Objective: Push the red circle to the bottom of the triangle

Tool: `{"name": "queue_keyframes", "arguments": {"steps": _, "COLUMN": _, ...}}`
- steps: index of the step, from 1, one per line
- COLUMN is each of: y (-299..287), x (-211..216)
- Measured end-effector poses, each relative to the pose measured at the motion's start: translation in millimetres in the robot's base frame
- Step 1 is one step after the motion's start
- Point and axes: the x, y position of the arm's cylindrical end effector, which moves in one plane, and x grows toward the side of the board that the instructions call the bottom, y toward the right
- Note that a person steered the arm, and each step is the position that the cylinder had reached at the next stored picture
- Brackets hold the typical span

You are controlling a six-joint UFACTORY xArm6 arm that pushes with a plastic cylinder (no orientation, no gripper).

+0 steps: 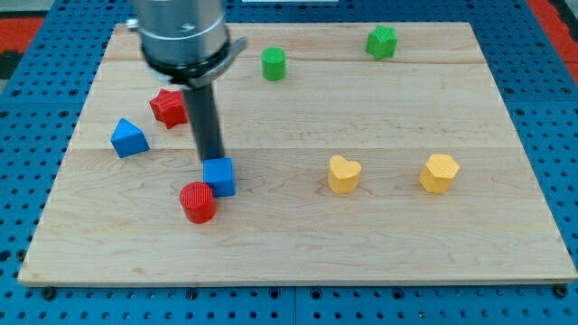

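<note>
Right of the blue triangle (128,138) and lower, the red circle (197,201) touches the blue cube (219,176); our tip (212,162), jawless, sits just above the cube. Circle not yet beneath the triangle.

Far off I see a green cylinder (273,64) and green star (382,41); right, a yellow heart (343,174) and yellow hexagon (439,173); left, a red star (168,106); near centre, a blue cube (219,176).

Views: one camera only, nothing shared with another.
Position: raised, beyond the bench's (298,257) bottom edge.
Facing: down and forward, across the boards toward the view's top.
Distance: moderate; nearly the whole bench fits, the arm's upper part cropped.
</note>
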Motion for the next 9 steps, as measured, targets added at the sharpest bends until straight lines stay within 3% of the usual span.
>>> {"name": "queue_keyframes", "arguments": {"steps": 2, "y": -11.3, "x": 33.5}}
{"name": "queue_keyframes", "arguments": {"steps": 3, "y": 37.7, "x": 37.3}}
{"name": "queue_keyframes", "arguments": {"steps": 4, "y": 46.3, "x": 44.5}}
{"name": "queue_keyframes", "arguments": {"steps": 5, "y": 74.9, "x": 89.6}}
{"name": "queue_keyframes", "arguments": {"steps": 6, "y": 61.1, "x": 107.5}}
{"name": "queue_keyframes", "arguments": {"steps": 7, "y": 3.5, "x": 52.3}}
{"name": "queue_keyframes", "arguments": {"steps": 8, "y": -20.0, "x": 31.8}}
{"name": "queue_keyframes", "arguments": {"steps": 9, "y": 7.3, "x": 59.2}}
